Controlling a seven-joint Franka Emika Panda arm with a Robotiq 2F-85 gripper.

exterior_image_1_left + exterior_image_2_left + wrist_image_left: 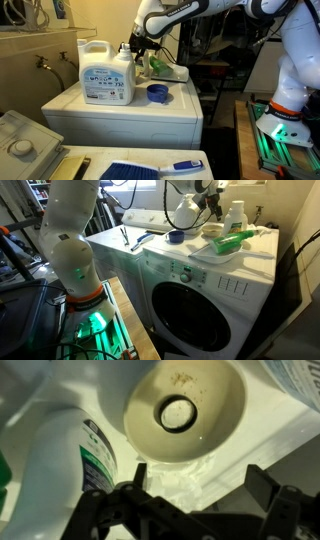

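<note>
My gripper (200, 482) is open and empty. In the wrist view it hangs just above a cream bowl (185, 405) with a white round piece in its middle. A bit of crumpled white wrap (180, 468) lies between the fingers, below the bowl. A white bottle with a green label (85, 460) lies to the left. In both exterior views the gripper (138, 48) (212, 202) hovers over the back of the washing machine top (120, 108), behind the large white detergent jug (107, 75) (183, 215). The bowl (212, 229) sits right under the gripper.
A blue cap (157, 93) (175, 237) stands on the washer top beside the jug. A green item (232, 242) lies on a white tray, with a white-capped bottle (235, 218) behind it. A blue-handled brush (150, 168) lies in the foreground. The washer door (190, 310) faces the robot base.
</note>
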